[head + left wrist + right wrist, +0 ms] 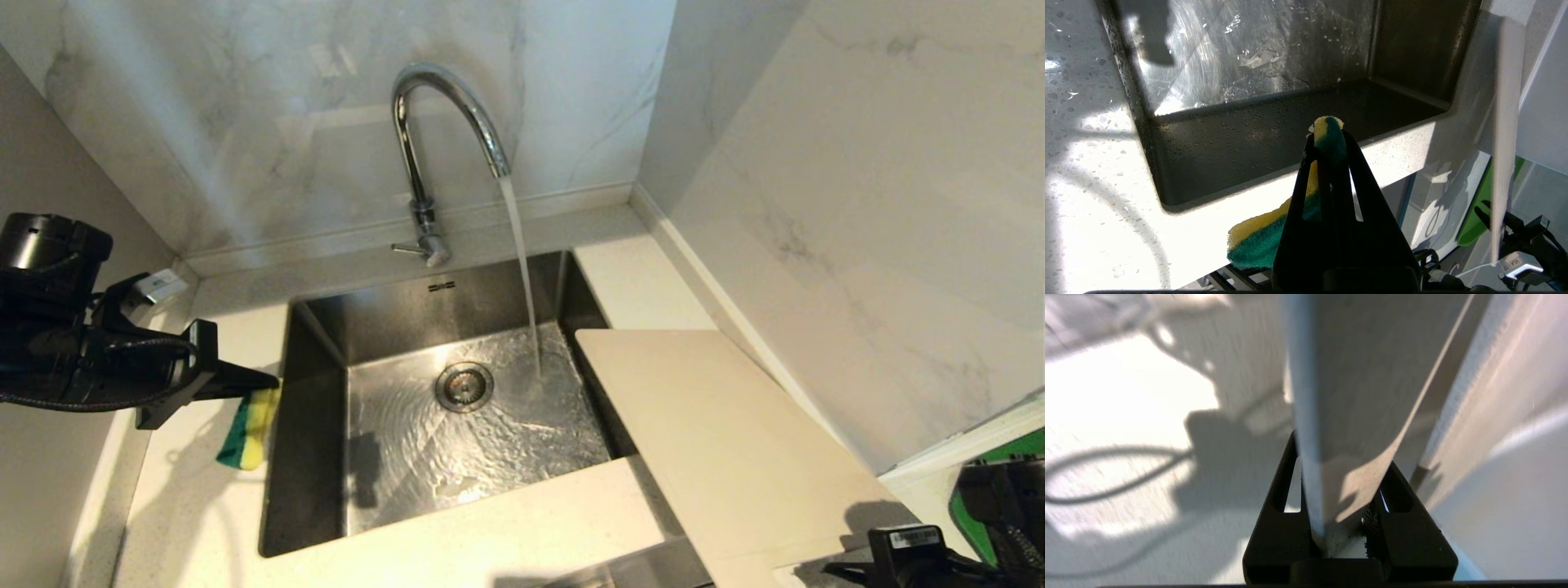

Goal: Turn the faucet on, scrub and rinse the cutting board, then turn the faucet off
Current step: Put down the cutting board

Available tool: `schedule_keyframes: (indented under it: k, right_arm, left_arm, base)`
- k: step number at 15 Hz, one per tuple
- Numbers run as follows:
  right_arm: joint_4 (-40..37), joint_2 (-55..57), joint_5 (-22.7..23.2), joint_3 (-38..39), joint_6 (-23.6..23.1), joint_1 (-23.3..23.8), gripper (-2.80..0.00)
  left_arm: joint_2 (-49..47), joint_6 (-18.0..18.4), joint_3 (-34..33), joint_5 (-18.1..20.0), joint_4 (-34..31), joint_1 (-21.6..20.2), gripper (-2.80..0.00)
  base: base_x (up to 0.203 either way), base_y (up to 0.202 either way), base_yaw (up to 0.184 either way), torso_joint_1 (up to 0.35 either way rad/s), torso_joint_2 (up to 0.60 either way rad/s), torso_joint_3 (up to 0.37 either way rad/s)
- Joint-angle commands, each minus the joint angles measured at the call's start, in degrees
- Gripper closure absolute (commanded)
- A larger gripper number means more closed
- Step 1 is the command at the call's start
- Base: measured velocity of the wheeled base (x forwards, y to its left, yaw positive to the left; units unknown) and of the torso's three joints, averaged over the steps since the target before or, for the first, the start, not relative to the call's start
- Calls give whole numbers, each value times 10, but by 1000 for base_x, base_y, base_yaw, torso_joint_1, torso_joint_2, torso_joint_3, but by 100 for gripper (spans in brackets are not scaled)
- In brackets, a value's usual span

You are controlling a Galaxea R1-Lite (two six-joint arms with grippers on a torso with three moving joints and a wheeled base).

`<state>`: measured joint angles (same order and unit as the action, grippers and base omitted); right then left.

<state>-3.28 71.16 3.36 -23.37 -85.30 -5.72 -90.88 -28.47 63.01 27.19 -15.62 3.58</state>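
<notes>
Your left gripper (1331,143) pinches the green-and-yellow sponge (1261,241) beside the steel sink (314,457); your right gripper (1339,473) clamps the beige plastic cutting board (718,441) at the sink's right edge. The chrome gooseneck faucet (445,98) runs. No legible writing.

Glossy chrome faucet (445,122) — brushed steel sink (326,343) — matt plastic cutting board (718,441).

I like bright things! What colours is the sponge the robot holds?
The sponge is yellow and green, seen best in the left wrist view.
</notes>
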Motion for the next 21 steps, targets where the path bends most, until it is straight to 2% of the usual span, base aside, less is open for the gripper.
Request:
schedule_keyframes:
  k: [1,9,13,21]
  right_arm:
    - [-2,39,2,-20,4,-40,0]
    - [-2,79,1,-10,7,-47,0]
    - [-2,103,38,-12,15,-52,0]
    - [1,160,42,-24,56,-115,0]
  left_arm:
    - [-2,-2,0,1,-1,0,0]
    - [-11,-3,10,0,1,-1,0]
    - [-13,-3,11,0,1,-1,0]
    - [-24,-2,14,0,1,-1,0]
  base:
    - [0,0,0,0,0,0]
    - [0,0,0,0,0,0]
    - [0,0,0,0,0,0]
    - [0,0,0,0,0,0]
